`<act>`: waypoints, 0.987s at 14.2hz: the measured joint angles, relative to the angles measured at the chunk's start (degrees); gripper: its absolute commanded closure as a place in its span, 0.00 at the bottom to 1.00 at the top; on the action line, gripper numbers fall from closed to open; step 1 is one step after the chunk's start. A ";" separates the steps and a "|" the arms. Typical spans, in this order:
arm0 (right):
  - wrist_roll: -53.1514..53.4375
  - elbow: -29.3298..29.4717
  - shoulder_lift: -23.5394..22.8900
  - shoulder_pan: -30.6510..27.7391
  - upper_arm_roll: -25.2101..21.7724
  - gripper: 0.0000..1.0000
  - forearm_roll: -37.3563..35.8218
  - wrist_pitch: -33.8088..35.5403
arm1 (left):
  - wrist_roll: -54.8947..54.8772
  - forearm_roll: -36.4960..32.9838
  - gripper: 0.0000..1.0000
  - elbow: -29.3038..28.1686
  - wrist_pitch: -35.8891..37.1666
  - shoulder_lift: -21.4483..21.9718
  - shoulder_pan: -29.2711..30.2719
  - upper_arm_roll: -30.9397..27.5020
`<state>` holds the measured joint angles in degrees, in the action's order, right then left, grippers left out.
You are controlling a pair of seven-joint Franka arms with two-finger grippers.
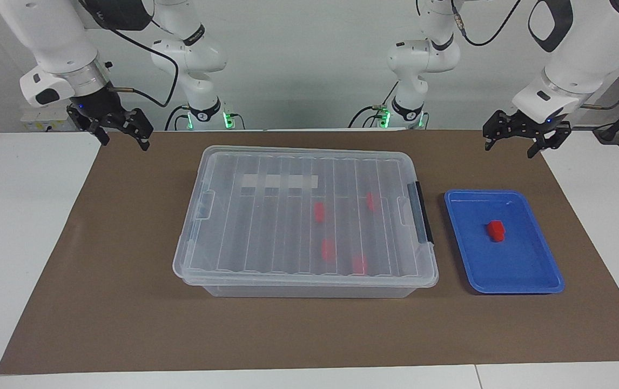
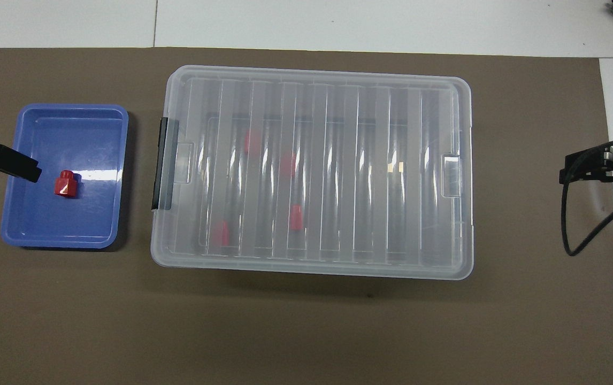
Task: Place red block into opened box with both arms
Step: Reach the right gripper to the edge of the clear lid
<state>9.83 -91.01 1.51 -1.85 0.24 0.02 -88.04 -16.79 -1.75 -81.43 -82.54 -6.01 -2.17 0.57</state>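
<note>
One red block (image 1: 495, 230) lies in a blue tray (image 1: 536, 281) beside the lidded clear box (image 1: 309, 162) holding four more; left gripper (image 1: 525, 141) and right gripper (image 1: 120, 132) hang wide apart, empty.

Lighting is bright, even and from above. Glare streaks the box lid (image 2: 312, 166) and blue tray (image 2: 98, 175). Shadows beneath both are short and soft. Both views are sharp.
</note>
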 measured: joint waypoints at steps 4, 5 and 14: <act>0.00 -0.18 0.11 0.00 0.01 0.00 0.00 -0.01 | 0.00 0.00 0.00 0.00 0.00 0.08 0.00 0.00; 0.00 -0.24 0.11 0.00 0.02 0.00 0.00 -0.09 | 0.00 0.00 0.00 0.00 0.00 0.08 0.00 0.00; 0.17 -9.62 -0.21 3.16 0.71 0.00 0.04 -12.41 | 0.01 0.00 0.00 0.00 0.00 0.10 0.00 0.00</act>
<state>10.00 -100.64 1.30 1.30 0.95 0.06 -100.46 -16.78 -1.76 -81.43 -82.54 -5.91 -2.17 0.57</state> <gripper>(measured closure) 0.000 0.000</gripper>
